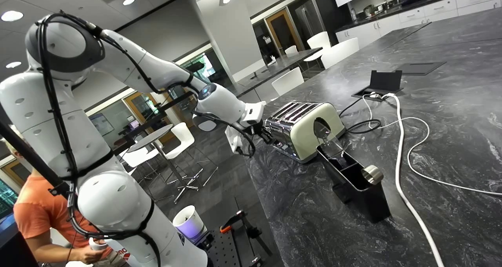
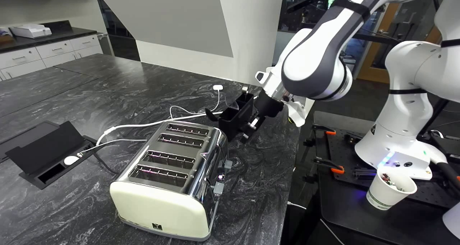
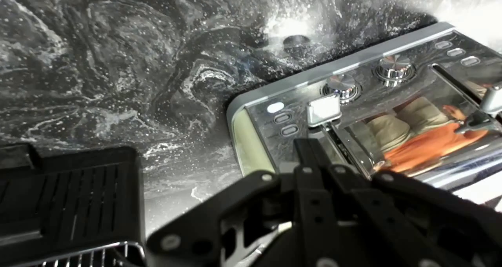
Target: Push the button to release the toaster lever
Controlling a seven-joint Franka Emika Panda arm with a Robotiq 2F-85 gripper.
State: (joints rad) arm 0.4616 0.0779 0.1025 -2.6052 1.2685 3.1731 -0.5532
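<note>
Toaster (image 2: pixel 161 198), cream-white & chrome w/ 4 slots, on blk marbled counter (image 2: pixel 260 194), blk 2-finger gripper (image 3: pixel 308 143) narrow, jaws together, near left sq. grey lever (image 3: pixel 324 111) in wrist view, contact hard to tell.

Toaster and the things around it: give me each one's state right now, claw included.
Toaster, upright.
Claw, shut, holding nothing; contact with toaster unclear.
Lever by the claw, down.
Other lever, raised.
Bottom button by the lowered lever, looks lit.
Other buttons, unlit.
Knobs, settings unreadable.
Outlet flap, open.
Paper cup, standing, bits inside.
</note>
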